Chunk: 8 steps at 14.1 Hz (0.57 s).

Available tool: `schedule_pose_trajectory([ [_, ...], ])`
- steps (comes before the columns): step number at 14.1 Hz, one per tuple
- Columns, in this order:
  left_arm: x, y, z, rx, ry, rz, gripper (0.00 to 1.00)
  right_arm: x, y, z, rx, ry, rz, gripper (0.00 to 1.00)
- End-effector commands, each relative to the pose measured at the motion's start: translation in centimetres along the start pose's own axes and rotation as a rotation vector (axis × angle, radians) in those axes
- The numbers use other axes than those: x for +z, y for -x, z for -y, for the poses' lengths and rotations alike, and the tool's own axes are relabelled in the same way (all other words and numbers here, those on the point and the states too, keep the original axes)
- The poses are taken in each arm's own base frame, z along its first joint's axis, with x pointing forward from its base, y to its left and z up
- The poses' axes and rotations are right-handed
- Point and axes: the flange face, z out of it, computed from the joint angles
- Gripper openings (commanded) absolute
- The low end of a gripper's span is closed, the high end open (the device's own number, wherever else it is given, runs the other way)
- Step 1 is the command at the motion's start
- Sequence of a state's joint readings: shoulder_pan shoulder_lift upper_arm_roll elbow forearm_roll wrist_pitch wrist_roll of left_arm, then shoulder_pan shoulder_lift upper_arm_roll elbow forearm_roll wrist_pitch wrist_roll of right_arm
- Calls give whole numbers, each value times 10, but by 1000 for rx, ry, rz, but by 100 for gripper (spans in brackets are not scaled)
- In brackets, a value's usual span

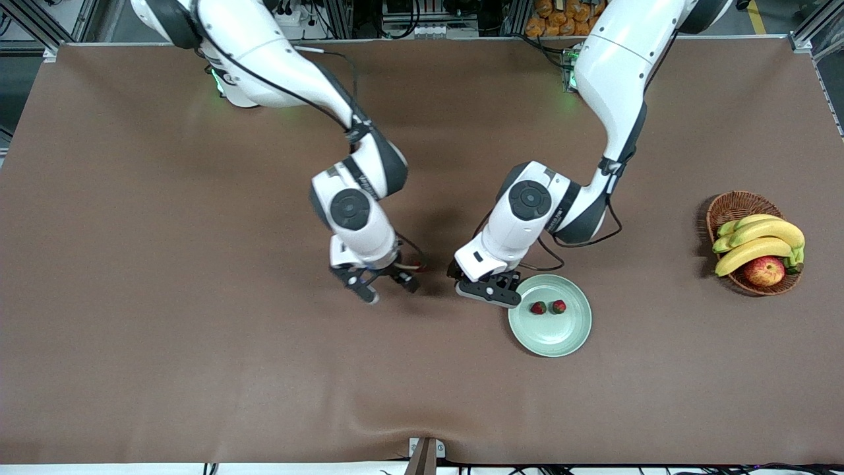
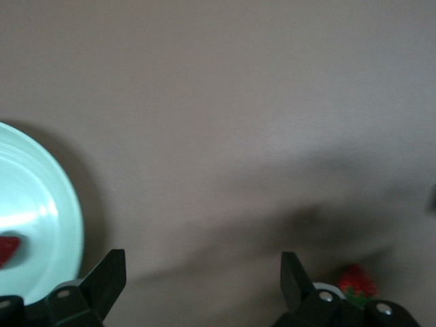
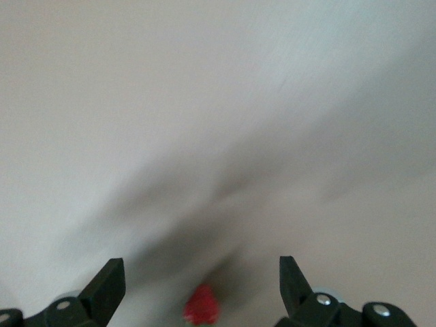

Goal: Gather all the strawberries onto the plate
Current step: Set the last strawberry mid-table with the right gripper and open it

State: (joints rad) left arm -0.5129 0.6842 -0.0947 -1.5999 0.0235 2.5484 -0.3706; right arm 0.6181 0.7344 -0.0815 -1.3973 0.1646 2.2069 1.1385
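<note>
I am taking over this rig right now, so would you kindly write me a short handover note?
Left gripper: open, empty, at the plate's rim.
Right gripper: open, over the bare table toward the right arm's end from the plate; a strawberry shows between its fingers, not gripped.
Plate: holds two strawberries side by side.
Done: two berries are in the plate.
Left: the third berry is on the table by the right gripper and probably needs picking up and carrying to the plate.
The fruit basket at the left arm's end is not part of the job.
</note>
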Motion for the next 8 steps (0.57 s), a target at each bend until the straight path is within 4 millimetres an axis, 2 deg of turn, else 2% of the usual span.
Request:
schedule_pose_trajectory([
  [1,12,8,-29,-62,7,11,100,-48,-65,-44,-77,50,54,100],
  [2,15,12,-45,-69,13,10,100,-64,-92,-61,-108,58,64,100],
  [3,15,12,-57,-81,20,3,100,-72,-116,-81,-140,73,83,100],
  [4,19,13,-63,-94,24,5,100,-85,-135,-99,-175,72,88,100],
  [7,33,30,-101,-97,32,13,100,-126,-182,-158,-269,46,87,100],
  [8,40,36,-107,-98,30,17,100,-141,-197,-179,-295,38,87,100],
])
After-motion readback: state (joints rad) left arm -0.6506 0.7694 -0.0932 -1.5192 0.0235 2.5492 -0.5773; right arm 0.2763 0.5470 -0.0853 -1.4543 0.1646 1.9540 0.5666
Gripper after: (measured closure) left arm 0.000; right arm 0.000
